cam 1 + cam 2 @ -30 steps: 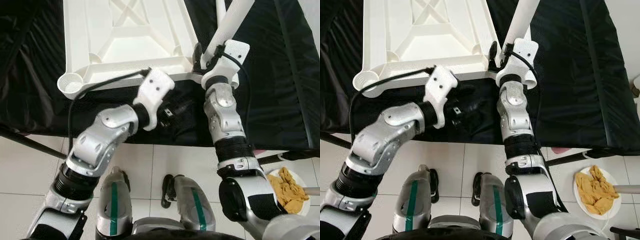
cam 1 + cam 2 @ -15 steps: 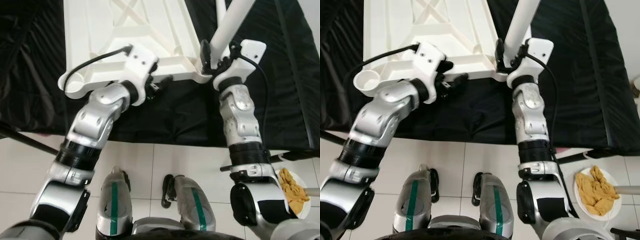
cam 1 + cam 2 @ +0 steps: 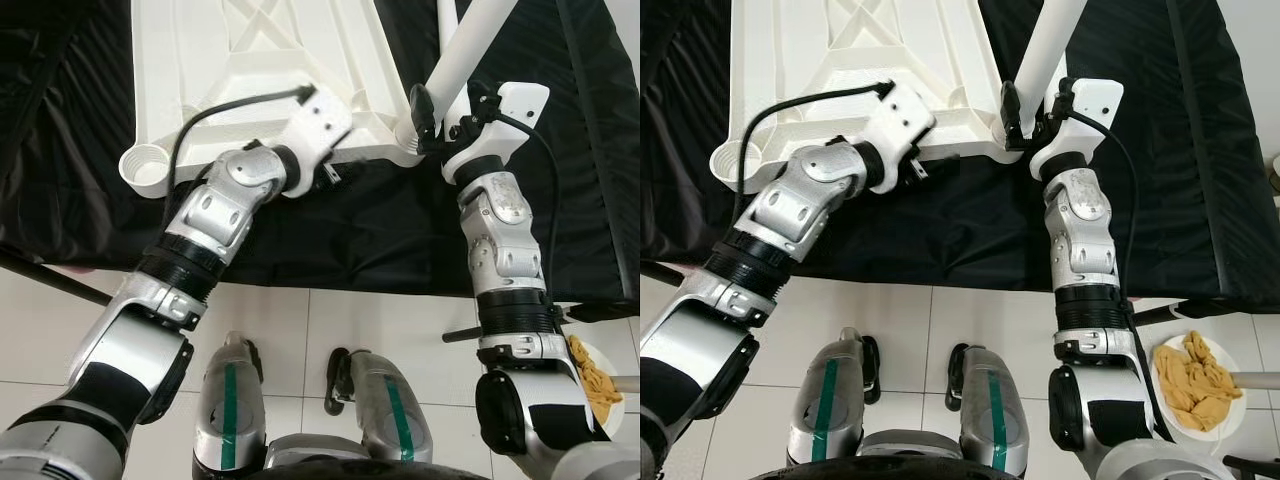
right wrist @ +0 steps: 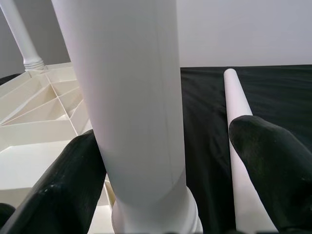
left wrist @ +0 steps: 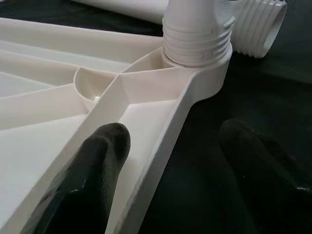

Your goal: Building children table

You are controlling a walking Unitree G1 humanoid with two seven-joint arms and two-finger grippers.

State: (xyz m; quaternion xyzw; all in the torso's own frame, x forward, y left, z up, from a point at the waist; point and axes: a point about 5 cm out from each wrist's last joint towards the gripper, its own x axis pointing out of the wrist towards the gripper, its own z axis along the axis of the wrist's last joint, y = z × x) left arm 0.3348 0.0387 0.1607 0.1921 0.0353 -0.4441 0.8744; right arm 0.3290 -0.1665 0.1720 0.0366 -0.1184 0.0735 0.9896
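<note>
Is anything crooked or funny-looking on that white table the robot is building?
The white plastic tabletop lies upside down on the black cloth, as it should for fitting legs. The round white leg in the corner socket by the right gripper leans in the head views rather than standing straight. Another socket is still empty.

A white basin with a yellow cloth [image 3: 1196, 378] on tiled floor [image 3: 940, 320].
</note>
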